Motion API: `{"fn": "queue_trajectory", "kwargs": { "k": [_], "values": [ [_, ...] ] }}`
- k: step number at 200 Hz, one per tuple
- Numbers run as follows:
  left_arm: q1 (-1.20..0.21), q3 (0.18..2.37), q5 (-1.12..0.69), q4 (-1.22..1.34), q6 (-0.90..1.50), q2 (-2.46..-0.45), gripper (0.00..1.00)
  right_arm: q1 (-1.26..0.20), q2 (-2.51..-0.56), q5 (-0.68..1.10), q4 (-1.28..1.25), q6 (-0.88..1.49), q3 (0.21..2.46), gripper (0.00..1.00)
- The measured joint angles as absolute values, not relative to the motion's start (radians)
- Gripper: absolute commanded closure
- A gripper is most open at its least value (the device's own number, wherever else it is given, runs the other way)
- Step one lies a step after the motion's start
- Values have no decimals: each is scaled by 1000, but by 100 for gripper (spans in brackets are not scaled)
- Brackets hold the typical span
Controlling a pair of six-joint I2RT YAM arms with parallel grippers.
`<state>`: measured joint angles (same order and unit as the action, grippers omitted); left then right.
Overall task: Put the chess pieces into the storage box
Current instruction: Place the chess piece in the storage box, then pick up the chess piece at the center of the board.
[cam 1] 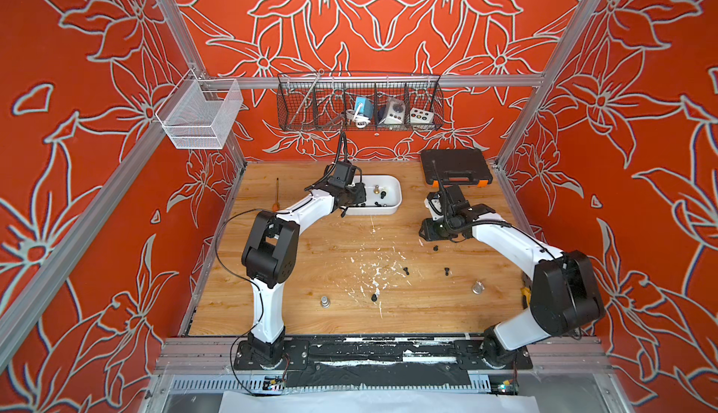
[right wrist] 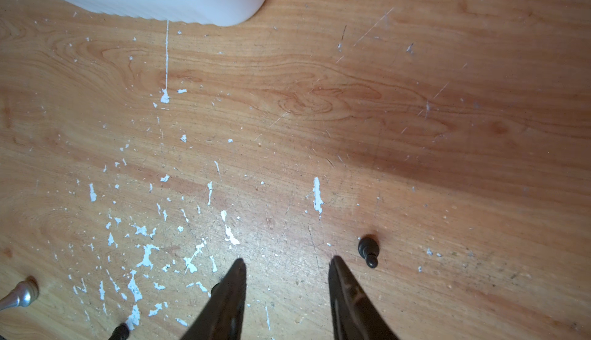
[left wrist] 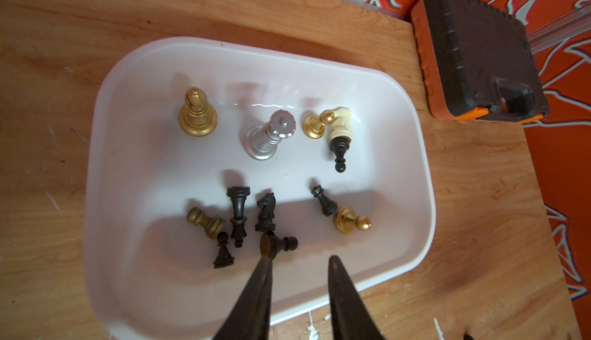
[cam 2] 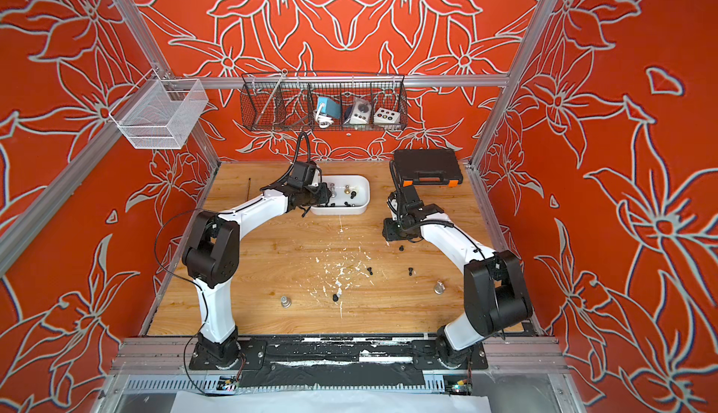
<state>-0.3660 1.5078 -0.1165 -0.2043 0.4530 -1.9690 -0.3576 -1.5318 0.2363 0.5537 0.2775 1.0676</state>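
The white storage box stands at the back of the table. It holds several chess pieces: a gold bishop, a silver queen, a cream knight, gold pawns and small black ones. My left gripper hangs open over the box's near left end, and a black pawn lies just past one fingertip. My right gripper is open low over bare table, with a black pawn beside it. Loose black pieces and two silver ones remain on the table.
A black case with orange latches lies at the back right. An orange-handled screwdriver lies left of the box. Wire baskets hang on the frame above. White paint flecks mark the table's middle.
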Motion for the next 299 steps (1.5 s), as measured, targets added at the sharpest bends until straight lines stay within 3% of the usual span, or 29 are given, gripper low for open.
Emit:
{"fn": "queue_trajectory", "kwargs": {
  "k": [83,179,299],
  "values": [
    [-335,1417,-162,-139,469,-1823,68,-379,-1465,236,570,275,1016,55],
    [-307,1265,-183,-88,501,-1718,68,-560,-1449,219,581,284,950,56],
    [-300,1169,-192,-67,526,-1660,67,-702,-1563,145,591,287,968,56]
  ]
}}
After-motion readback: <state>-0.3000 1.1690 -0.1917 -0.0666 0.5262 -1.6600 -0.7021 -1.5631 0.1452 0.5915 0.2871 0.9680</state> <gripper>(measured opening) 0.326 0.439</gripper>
